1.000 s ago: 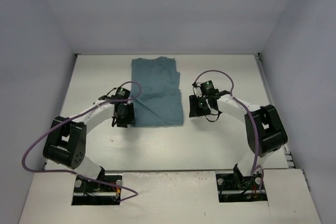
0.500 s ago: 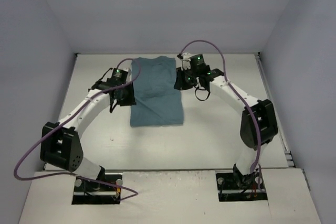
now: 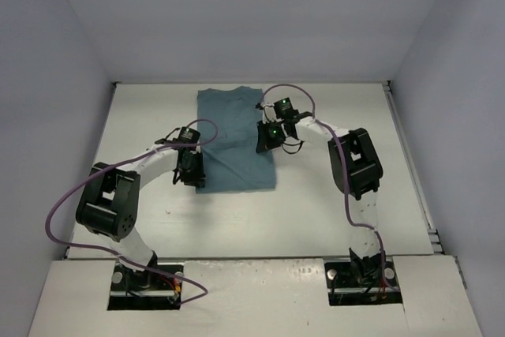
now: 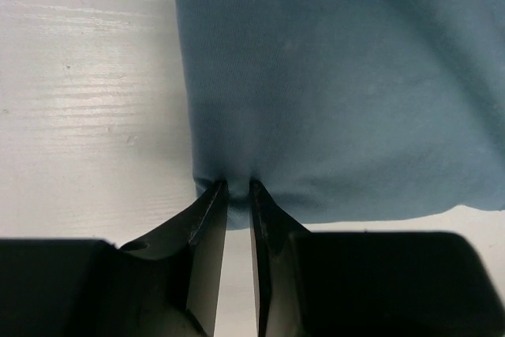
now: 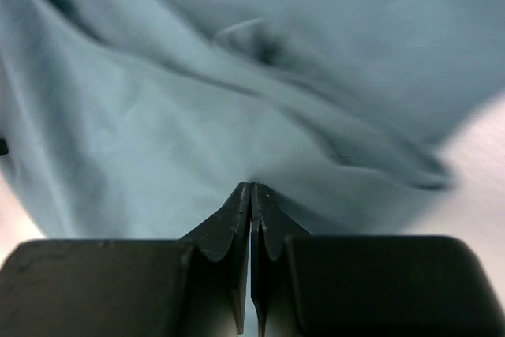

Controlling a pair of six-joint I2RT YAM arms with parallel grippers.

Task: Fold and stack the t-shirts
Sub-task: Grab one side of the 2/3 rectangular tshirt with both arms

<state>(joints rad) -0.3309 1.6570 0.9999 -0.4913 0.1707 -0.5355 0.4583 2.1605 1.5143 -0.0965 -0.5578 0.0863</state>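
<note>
The left claw (image 4: 238, 187) and right claw (image 5: 251, 189) each pinch the soft, creased teal t-shirt (image 3: 234, 133).

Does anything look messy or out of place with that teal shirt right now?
Only mild rumpling: the t-shirt bunches into loose folds along its right edge, where the right end effector pinches it. Nothing torn or spilled.
</note>
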